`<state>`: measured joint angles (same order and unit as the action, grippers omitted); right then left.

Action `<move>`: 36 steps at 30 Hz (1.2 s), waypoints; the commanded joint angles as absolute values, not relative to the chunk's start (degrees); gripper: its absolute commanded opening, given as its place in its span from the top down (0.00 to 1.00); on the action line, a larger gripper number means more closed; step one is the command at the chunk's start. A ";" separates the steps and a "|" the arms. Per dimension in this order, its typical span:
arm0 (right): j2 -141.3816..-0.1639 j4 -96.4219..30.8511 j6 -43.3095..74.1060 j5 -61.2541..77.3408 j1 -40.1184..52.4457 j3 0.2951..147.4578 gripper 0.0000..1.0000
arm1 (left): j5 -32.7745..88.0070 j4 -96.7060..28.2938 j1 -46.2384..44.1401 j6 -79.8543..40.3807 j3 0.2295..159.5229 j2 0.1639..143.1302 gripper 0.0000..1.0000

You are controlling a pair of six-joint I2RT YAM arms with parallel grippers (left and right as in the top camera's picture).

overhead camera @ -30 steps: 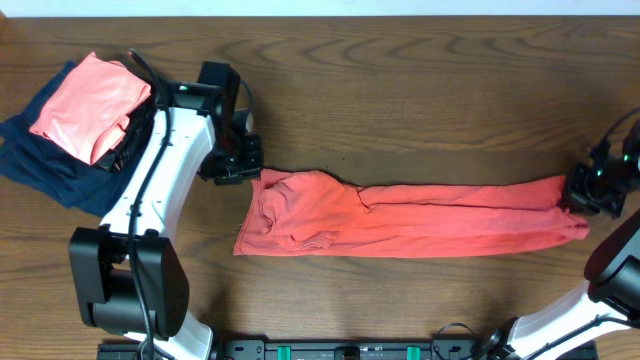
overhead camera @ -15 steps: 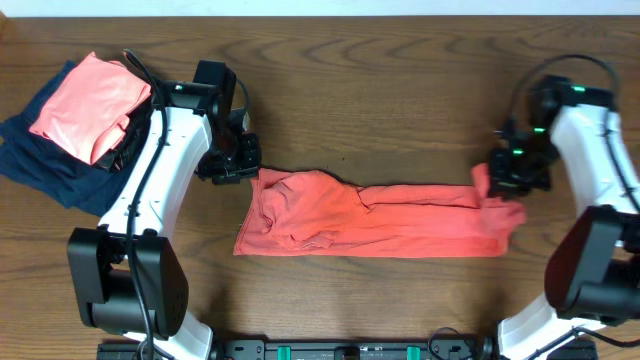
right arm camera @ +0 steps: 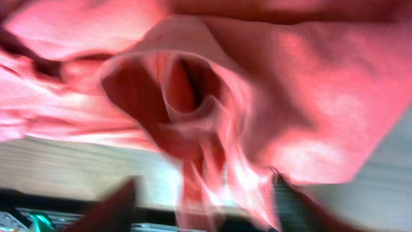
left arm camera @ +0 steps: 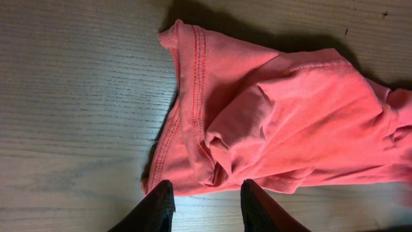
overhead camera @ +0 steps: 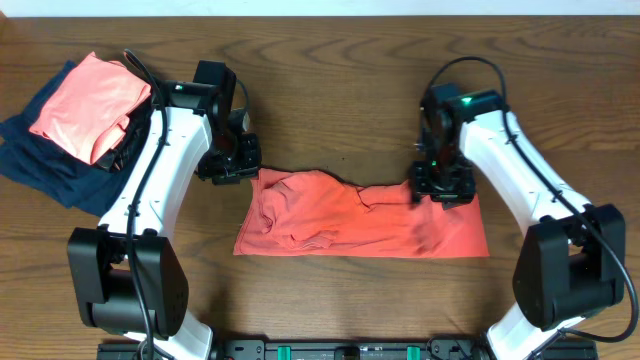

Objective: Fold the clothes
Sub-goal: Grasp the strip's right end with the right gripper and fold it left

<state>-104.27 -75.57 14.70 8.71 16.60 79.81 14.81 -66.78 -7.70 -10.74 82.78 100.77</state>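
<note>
— Where is the T-shirt (overhead camera: pixel 340 215) being recorded?

— It is being recorded lying lengthwise on the table (overhead camera: pixel 350 80), crumpled at its left end. A salmon garment (overhead camera: pixel 85 100) and a navy garment (overhead camera: pixel 40 170) are being noted stacked together, at the far left.

— And the left gripper (overhead camera: pixel 238 165)?

— It is being held at the shirt's upper left corner. Its fingers (left arm camera: pixel 162 203) are being kept apart, and nothing is being clamped.

— The right gripper (overhead camera: pixel 440 188)?

— It is being seen over the shirt's right part. Bunched cloth is being seen between its fingers (right arm camera: pixel 119 206), but the view is blurred and the grip cannot be told.
</note>
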 commanded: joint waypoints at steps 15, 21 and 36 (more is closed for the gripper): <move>-103.24 -73.69 19.51 -2.11 18.46 79.02 0.02 | 14.50 -67.77 -7.40 -11.51 83.48 100.71 0.64; -103.24 -68.51 14.24 0.99 18.94 74.02 0.02 | 14.50 -67.81 -7.40 -11.49 83.50 100.71 0.64; -103.18 -50.26 23.77 10.70 20.16 67.77 0.99 | 14.50 -67.81 -7.40 -11.51 83.48 100.71 0.64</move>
<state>-104.18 -51.94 18.87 8.43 19.68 67.90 14.81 -67.48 -7.70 -10.74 82.78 100.77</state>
